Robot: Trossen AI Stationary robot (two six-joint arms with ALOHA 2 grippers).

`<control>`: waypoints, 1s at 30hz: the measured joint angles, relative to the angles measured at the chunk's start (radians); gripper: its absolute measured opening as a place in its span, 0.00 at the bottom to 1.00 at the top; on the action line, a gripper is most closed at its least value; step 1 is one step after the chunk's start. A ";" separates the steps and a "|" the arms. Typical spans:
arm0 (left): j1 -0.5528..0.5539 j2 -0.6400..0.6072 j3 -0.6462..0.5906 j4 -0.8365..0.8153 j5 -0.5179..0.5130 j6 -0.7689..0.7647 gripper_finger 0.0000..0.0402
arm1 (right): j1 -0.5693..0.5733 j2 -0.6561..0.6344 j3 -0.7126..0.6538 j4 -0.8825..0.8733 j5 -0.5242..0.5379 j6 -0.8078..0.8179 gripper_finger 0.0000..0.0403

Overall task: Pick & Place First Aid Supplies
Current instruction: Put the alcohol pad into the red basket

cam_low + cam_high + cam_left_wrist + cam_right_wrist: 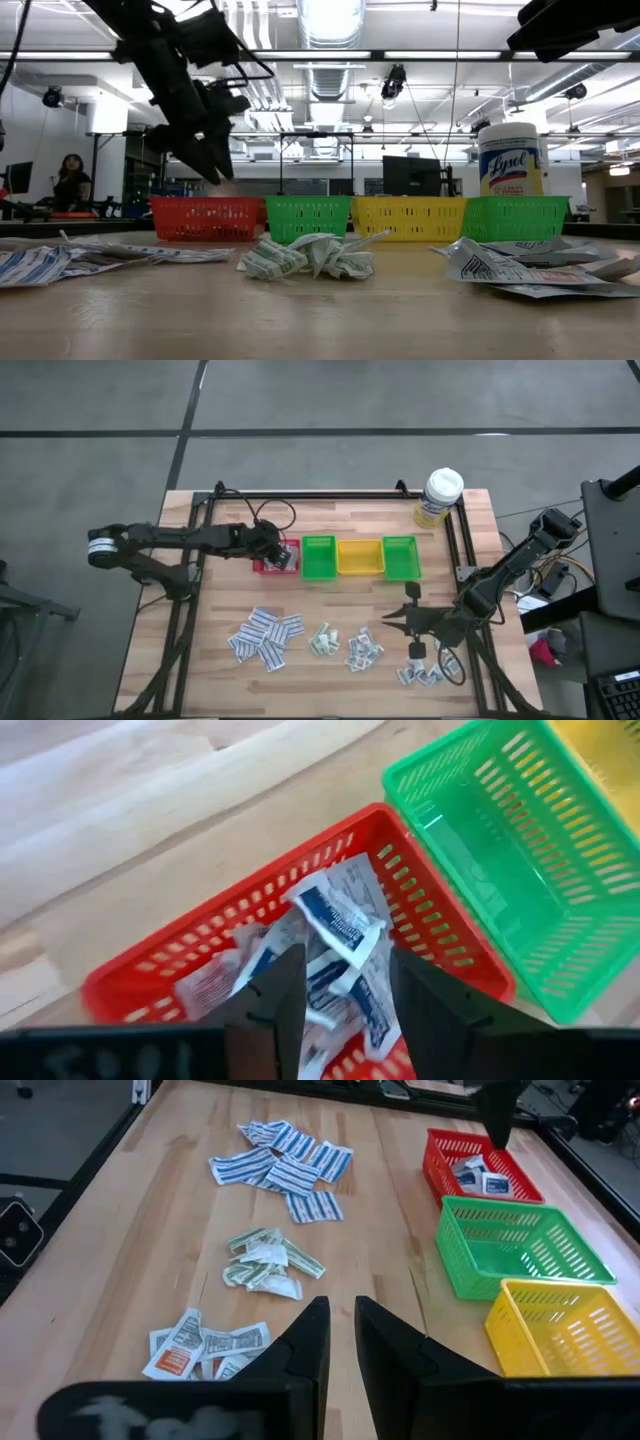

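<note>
Item: left gripper (340,995), over the red bin (262,564). I see its jaws parted, with a blue-print packet (335,915) between and beyond them, atop others in the bin.

Risk: the packet may cling to a finger and ride out as I lift; a low exit could clip the red rim or the touching green bin (318,557).

Room: the blue-print pile (265,636) lies well apart, with open desk (330,605) between.

Right gripper (340,1330): waiting near the right desk edge, jaws slightly parted, empty.
</note>
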 joint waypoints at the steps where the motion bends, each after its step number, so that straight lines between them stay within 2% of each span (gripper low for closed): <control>1: 0.000 -0.020 0.000 -0.015 0.000 0.000 0.34 | 0.000 0.000 0.000 0.000 0.000 0.000 0.12; 5: -0.002 -0.108 0.000 -0.042 0.002 0.020 0.34 | 0.000 0.000 0.000 -0.009 -0.003 0.000 0.12; 13: -0.047 -0.250 0.000 -0.024 -0.001 0.240 0.34 | 0.000 0.000 -0.001 -0.075 -0.012 0.051 0.12; 17: -0.089 -0.296 -0.010 0.023 -0.013 0.332 0.34 | -0.001 0.001 0.022 -0.155 -0.117 0.123 0.12; 22: -0.147 -0.348 -0.088 0.170 -0.026 0.399 0.34 | 0.000 0.000 0.092 -0.346 -0.231 0.325 0.12; 26: -0.183 -0.381 -0.168 0.274 -0.026 0.402 0.34 | 0.000 -0.001 0.117 -0.421 -0.326 0.426 0.12; 30: -0.217 -0.414 -0.240 0.334 -0.026 0.398 0.34 | 0.000 -0.001 0.117 -0.487 -0.468 0.546 0.12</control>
